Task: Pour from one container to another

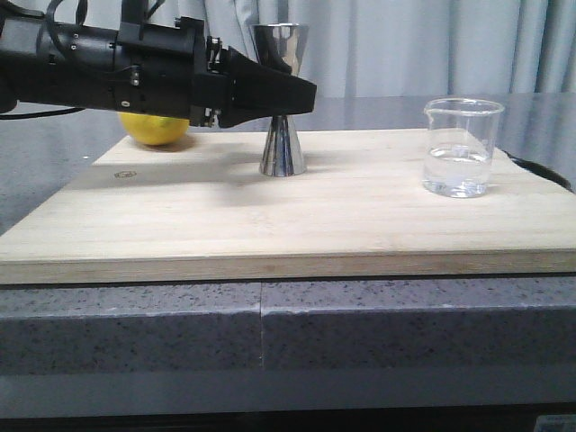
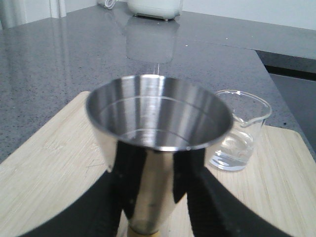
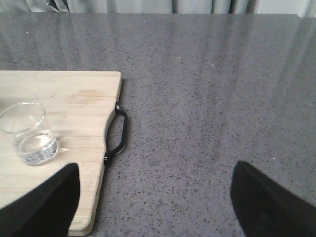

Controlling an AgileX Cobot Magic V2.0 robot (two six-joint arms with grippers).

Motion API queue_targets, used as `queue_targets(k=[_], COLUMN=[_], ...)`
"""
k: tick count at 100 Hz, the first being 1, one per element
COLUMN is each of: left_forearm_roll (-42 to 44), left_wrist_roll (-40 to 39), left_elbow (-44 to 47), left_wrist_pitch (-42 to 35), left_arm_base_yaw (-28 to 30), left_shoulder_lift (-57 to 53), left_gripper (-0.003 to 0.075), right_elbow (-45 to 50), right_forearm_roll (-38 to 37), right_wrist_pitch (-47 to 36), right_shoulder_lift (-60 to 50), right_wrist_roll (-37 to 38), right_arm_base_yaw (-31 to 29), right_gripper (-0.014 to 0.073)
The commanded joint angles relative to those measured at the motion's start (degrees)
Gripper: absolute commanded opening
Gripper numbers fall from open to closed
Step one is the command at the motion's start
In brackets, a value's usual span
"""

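Note:
The steel hourglass jigger (image 1: 283, 148) stands upright on the wooden board (image 1: 225, 225), left of centre; its empty upper cup fills the left wrist view (image 2: 158, 113). My left gripper (image 1: 292, 94) reaches in from the left and is shut on the jigger just above its narrow waist, a black finger (image 2: 123, 168) pressed against each side. The clear glass beaker (image 1: 462, 148) with some water in it stands at the board's right end (image 2: 239, 133) (image 3: 29, 133). My right gripper (image 3: 155, 197) hangs open over the grey counter, to the right of the board, holding nothing.
A yellow lemon (image 1: 155, 128) lies at the board's back left, behind my left arm. The board's black handle (image 3: 118, 133) sticks out at its right edge. A white appliance (image 2: 153, 7) stands far off on the speckled counter (image 3: 212, 98).

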Motion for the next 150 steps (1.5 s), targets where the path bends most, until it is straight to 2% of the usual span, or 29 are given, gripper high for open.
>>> queue_targets(k=[1, 111, 133, 143, 150], left_forearm_roll=[-4.8, -4.8, -4.8, -4.8, -4.8], left_wrist_roll=[-0.4, -4.6, -4.7, -4.7, -4.7], left_elbow=[-1.5, -6.9, -6.9, -6.9, -6.9], left_wrist_pitch=[6.9, 6.9, 6.9, 6.9, 6.9], left_arm_base_yaw=[-0.3, -0.3, -0.3, -0.3, -0.3], left_shoulder_lift=[-2.6, -4.3, -6.3, -6.3, -6.3], left_gripper=[0.0259, 0.0259, 0.0259, 0.0259, 0.0259], right_elbow=[-2.0, -2.0, -6.0, -8.4, -9.7], right_forearm_roll=[-0.5, -0.9, -0.6, 2.1, 6.3], right_wrist_pitch=[-4.5, -5.2, -2.7, -0.4, 1.4], right_shoulder_lift=[1.0, 1.0, 3.4, 6.1, 8.5], right_wrist_roll=[-0.3, -0.3, -0.3, -2.9, -9.1], right_arm_base_yaw=[-0.3, -0.3, -0.3, -0.3, -0.3], right_gripper=[0.0568, 0.0568, 0.0568, 0.0567, 0.0567])
